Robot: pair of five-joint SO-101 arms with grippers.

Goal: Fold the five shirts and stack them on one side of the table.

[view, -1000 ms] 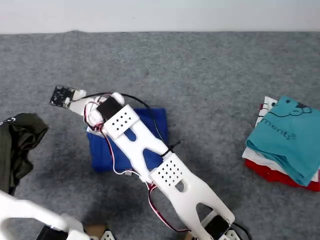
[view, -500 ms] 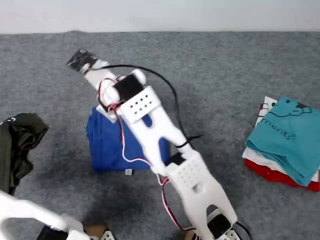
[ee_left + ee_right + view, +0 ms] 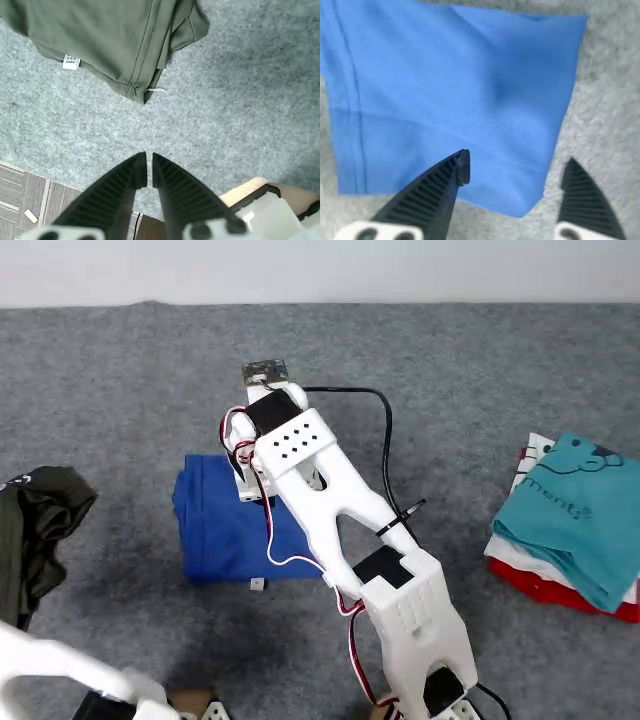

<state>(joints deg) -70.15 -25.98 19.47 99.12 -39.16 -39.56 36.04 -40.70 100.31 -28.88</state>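
Broadly, the grey worktop (image 3: 450, 390) carries a stack of folded shirts (image 3: 565, 530) at one side, a folded blue shirt (image 3: 215, 530) mid-way and a crumpled green shirt (image 3: 40, 525) opposite. The right hand (image 3: 517, 170) hangs spread apart over the blue shirt's edge; the left hand (image 3: 149, 167), tips together, sits near the green one. Pinching only the top layer would probably undo the fold in transit.

The blue shirt (image 3: 215, 530) is covered along its right side by the right arm (image 3: 330, 505). The olive shirt (image 3: 40, 525) is cut off at the high view's left edge. The red shirt (image 3: 540, 590) is largely buried under the teal shirt (image 3: 570, 510), itself clipped at the right edge.
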